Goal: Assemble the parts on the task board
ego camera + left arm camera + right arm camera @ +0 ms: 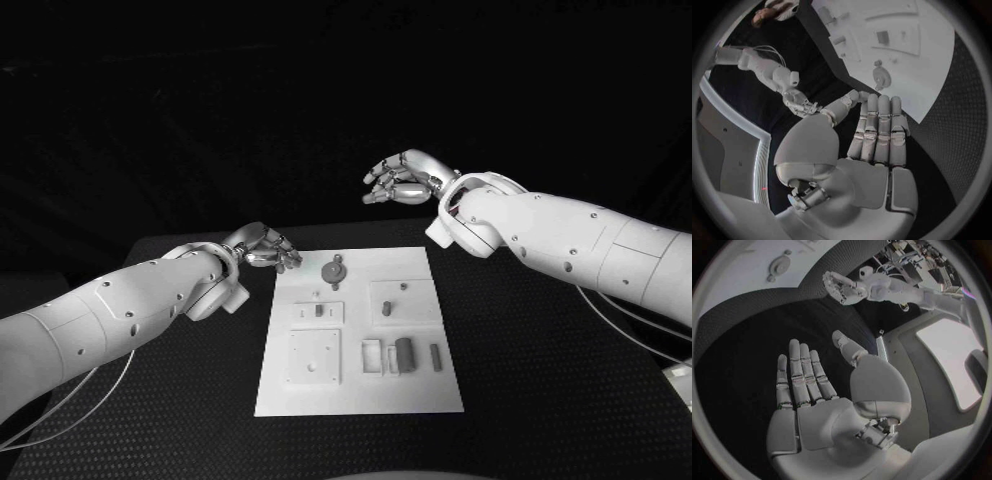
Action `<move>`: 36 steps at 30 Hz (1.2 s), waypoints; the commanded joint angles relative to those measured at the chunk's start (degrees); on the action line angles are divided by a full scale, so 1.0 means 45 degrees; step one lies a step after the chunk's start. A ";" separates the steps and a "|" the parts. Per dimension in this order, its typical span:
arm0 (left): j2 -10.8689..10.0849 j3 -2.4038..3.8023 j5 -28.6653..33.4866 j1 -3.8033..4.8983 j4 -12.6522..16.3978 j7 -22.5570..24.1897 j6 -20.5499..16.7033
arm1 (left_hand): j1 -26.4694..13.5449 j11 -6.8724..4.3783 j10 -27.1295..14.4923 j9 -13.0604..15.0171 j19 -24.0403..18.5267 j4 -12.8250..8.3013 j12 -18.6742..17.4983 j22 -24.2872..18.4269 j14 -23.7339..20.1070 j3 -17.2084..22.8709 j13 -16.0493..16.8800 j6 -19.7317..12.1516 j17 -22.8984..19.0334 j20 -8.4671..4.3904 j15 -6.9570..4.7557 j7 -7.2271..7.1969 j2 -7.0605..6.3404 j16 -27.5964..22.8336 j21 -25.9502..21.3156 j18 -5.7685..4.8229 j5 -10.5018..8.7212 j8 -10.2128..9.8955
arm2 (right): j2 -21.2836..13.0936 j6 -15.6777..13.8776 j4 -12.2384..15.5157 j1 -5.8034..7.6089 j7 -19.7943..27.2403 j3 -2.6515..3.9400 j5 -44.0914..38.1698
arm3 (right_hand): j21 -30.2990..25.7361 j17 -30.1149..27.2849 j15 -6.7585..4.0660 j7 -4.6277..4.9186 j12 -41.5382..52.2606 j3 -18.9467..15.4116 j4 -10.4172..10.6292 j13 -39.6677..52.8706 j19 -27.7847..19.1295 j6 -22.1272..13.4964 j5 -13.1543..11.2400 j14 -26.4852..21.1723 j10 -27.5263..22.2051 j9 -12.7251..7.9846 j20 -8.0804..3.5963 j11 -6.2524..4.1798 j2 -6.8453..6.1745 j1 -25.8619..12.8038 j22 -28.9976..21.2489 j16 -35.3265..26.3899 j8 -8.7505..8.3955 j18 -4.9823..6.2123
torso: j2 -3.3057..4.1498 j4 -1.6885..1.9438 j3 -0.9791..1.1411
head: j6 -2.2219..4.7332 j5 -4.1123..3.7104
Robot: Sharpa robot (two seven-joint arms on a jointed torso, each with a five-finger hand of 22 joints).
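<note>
White board (361, 400) is lying mid-table; small grey parts (404, 354) are sitting toward its 4 o'clock. They look light, stiff, slippery: I'm planning to pinch their long sides. Left hand (265, 247) and right hand (408, 178) are hovering open, empty.

Looks like a robotics lab: black textured counter (548, 400) under dark surrounds, white rectangular task board (361, 400) at centre, cluttered equipment racks (911, 255) at one o'clock.

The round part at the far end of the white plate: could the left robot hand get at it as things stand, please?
Probably yes: the left robot hand holds nothing and hovers just beside the round part, with nothing between them.
</note>
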 commanded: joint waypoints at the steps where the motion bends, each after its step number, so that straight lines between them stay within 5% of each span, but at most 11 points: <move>1: -0.0329 0.0002 0.3159 -0.0030 0.0457 0.0064 0.1289 | -0.0097 -0.0018 0.0063 0.0112 0.0060 0.0038 -0.0088 -0.0029 0.0087 -0.0060 0.0021 0.0307 -0.0017 0.0034 0.0020 -0.0239 0.0031 -0.0030 -0.0042 -0.0118 -0.0043 0.0118 | -0.0066 -0.0566 0.0415 -0.0123 0.0359 -0.0100 -0.2275 | -0.0077 -0.0025 0.0006 0.0448 0.0082 0.0012 -0.0060 -0.0021 0.0117 0.0061 -0.0014 0.0134 0.0072 -0.0012 0.0024 -0.0070 -0.0050 0.0230 0.0038 0.0009 0.0104 -0.0167 | -0.0138 -0.0040 -0.0060 | 0.0019 0.0036; 10: -0.1223 -0.0006 0.5399 -0.0061 0.1625 -0.0241 0.1982 | -0.0268 0.0014 0.0014 0.0093 -0.0041 0.0065 -0.0185 -0.0114 -0.0005 -0.0105 0.0059 0.0239 -0.0041 0.0066 0.0054 -0.0248 -0.0007 -0.0101 -0.0080 -0.0135 -0.0135 0.0071 | -0.0125 -0.1219 0.1189 -0.0387 0.0416 -0.0724 -0.4286 | -0.0168 -0.0062 -0.0055 0.0366 0.0102 0.0080 -0.0092 -0.0082 0.0232 0.0249 -0.0017 0.0281 0.0235 0.0004 0.0022 -0.0148 -0.0245 0.0969 0.0131 0.0031 0.0236 -0.0132 | -0.0384 -0.0090 -0.0175 | -0.0034 0.0208; 18: -0.1463 -0.0011 0.6702 -0.0245 0.1982 -0.0461 0.2306 | -0.0362 0.0020 0.0016 0.0088 -0.0092 0.0089 -0.0224 -0.0171 -0.0051 -0.0125 0.0090 0.0230 -0.0049 0.0086 0.0071 -0.0263 -0.0025 -0.0130 -0.0082 -0.0144 -0.0194 0.0059 | -0.0007 -0.2227 0.1590 -0.0650 0.0068 -0.0901 -0.5463 | -0.0202 -0.0104 -0.0056 0.0325 0.0081 0.0042 -0.0095 -0.0135 0.0404 0.0354 -0.0017 0.0306 0.0344 0.0003 0.0020 -0.0180 -0.0416 0.1269 0.0181 0.0000 0.0298 -0.0074 | -0.0510 -0.0134 -0.0245 | -0.0062 0.0276; 24: -0.1489 -0.0014 0.6857 -0.0303 0.1941 -0.0496 0.2174 | -0.0378 0.0012 0.0036 0.0090 -0.0106 0.0095 -0.0232 -0.0203 -0.0062 -0.0112 0.0111 0.0245 -0.0049 0.0087 0.0070 -0.0285 0.0004 -0.0137 -0.0079 -0.0142 -0.0196 0.0064 | 0.0120 -0.2214 0.1616 -0.0755 -0.0091 -0.1066 -0.5666 | -0.0226 -0.0126 -0.0052 0.0287 0.0067 0.0022 -0.0090 -0.0161 0.0486 0.0446 -0.0016 0.0311 0.0421 0.0008 0.0026 -0.0202 -0.0509 0.1356 0.0200 -0.0018 0.0346 -0.0049 | -0.0451 -0.0092 -0.0216 | 0.0035 0.0239; 36: -0.1489 -0.0025 0.5414 -0.0314 0.1836 -0.0395 0.1693 | -0.0399 0.0041 -0.0025 0.0064 -0.0114 0.0026 -0.0335 -0.0285 -0.0079 -0.0110 0.0162 0.0152 -0.0041 0.0092 0.0091 -0.0170 -0.0133 -0.0142 -0.0064 -0.0129 -0.0190 0.0002 | -0.0040 -0.1867 0.1562 -0.0799 -0.0237 -0.1072 -0.5673 | -0.0270 -0.0139 -0.0060 0.0264 0.0051 0.0034 -0.0090 -0.0185 0.0530 0.0510 -0.0016 0.0345 0.0495 0.0007 0.0030 -0.0224 -0.0469 0.1462 0.0213 -0.0017 0.0375 -0.0034 | -0.0391 -0.0089 -0.0157 | -0.0026 0.0197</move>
